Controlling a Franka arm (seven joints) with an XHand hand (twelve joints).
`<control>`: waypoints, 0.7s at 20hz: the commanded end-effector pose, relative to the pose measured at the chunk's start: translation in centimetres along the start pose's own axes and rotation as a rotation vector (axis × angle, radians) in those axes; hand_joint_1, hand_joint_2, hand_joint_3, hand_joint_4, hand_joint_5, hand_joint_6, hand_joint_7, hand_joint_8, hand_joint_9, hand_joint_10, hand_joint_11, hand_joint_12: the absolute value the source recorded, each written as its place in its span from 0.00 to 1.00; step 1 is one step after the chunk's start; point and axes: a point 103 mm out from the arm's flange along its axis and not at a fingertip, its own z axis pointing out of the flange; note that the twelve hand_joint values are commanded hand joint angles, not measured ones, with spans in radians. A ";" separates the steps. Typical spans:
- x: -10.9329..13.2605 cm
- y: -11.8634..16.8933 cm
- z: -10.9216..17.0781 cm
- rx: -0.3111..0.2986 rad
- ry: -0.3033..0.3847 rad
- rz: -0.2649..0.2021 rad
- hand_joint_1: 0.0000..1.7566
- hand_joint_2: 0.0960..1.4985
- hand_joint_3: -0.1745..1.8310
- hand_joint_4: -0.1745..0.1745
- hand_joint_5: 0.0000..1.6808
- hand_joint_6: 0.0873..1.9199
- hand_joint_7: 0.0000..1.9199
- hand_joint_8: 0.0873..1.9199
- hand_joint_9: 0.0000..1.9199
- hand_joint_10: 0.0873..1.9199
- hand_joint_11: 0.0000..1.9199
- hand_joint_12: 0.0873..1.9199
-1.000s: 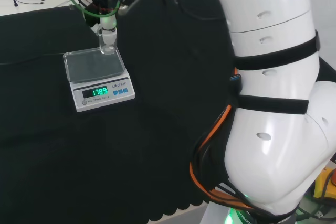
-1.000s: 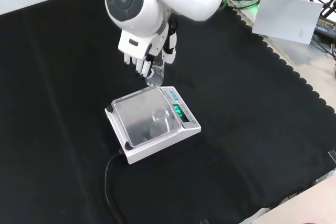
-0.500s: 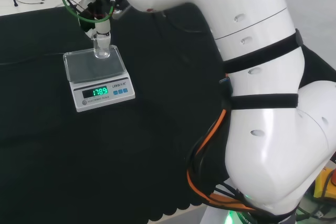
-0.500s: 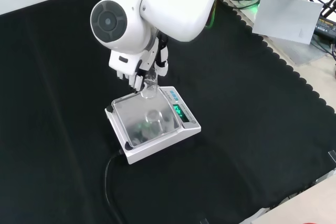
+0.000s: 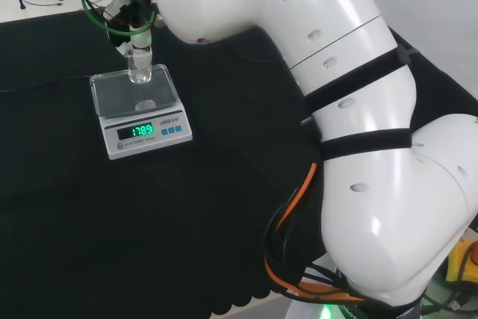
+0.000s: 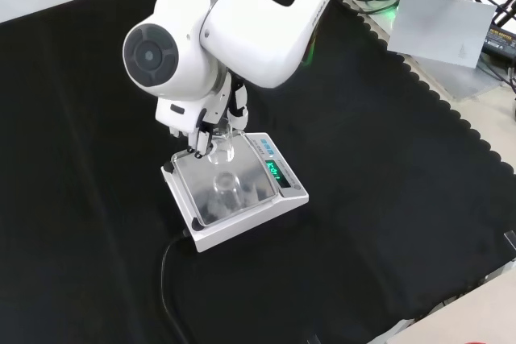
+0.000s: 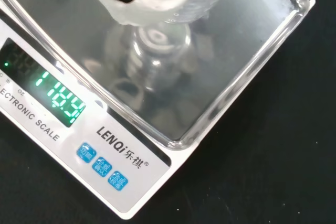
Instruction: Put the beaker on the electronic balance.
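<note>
Beaker (image 6: 222, 147), clear glass, hangs upright over the far part of the scale's (image 6: 284, 196) shiny pan (image 6: 211, 196), held in the hand (image 6: 199, 129), whose fingers (image 6: 201, 143) are curled around its upper part. Whether its base touches the pan, I cannot tell. In the head view the beaker (image 5: 139, 63) stands above the pan's back edge, behind the green lit display (image 5: 137, 131). Black cloth (image 6: 387, 199) covers the bench.

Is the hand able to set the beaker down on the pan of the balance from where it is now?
Probably yes. The hand holds the beaker above the far edge of the balance, and the pan below appears bare, with nothing in the way.
</note>
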 end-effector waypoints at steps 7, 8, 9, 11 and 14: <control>0.7 1.8 1.7 0.053 0.001 -0.048 0.70 0.77 0.09 0.00 0.49 0.62 0.45 0.62 0.53 0.53 0.42 0.60; 0.7 1.8 1.7 0.053 0.002 -0.050 0.70 0.77 0.09 0.00 0.49 0.62 0.45 0.62 0.53 0.53 0.42 0.60; 0.7 1.9 1.7 0.052 0.003 -0.051 0.70 0.77 0.09 0.00 0.49 0.62 0.45 0.62 0.53 0.53 0.42 0.60; 0.7 1.9 1.8 0.051 0.008 -0.051 0.70 0.77 0.09 0.00 0.49 0.62 0.45 0.62 0.53 0.53 0.42 0.60; 0.7 2.0 1.9 0.052 0.010 -0.052 0.70 0.77 0.09 0.00 0.49 0.62 0.45 0.62 0.53 0.53 0.41 0.60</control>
